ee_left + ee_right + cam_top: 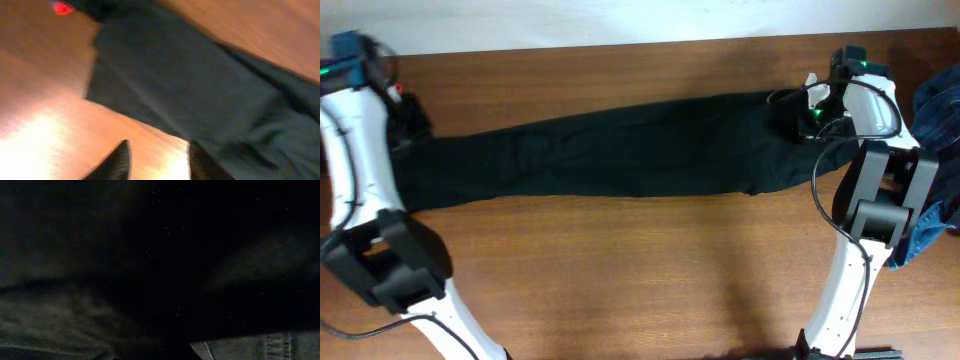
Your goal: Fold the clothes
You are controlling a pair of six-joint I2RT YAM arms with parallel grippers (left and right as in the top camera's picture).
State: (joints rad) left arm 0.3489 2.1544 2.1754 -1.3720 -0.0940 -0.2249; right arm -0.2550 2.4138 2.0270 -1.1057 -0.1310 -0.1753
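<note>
Long black jeans (620,150) lie stretched flat across the wooden table (620,260), running left to right. My left gripper (408,122) is at their left end. In the left wrist view it (157,152) stands open, with bare wood between its fingertips and the jeans' hem (200,85) just beyond and beside the right finger. My right gripper (807,108) sits low on the right end of the jeans. The right wrist view is almost all dark cloth (240,260), with a stitched edge (250,347) at the bottom, and its fingers cannot be made out.
A heap of blue denim (938,110) lies at the table's right edge, behind and beside the right arm (875,190). The left arm's base (390,260) stands at the front left. The table's far edge meets a white wall (620,20).
</note>
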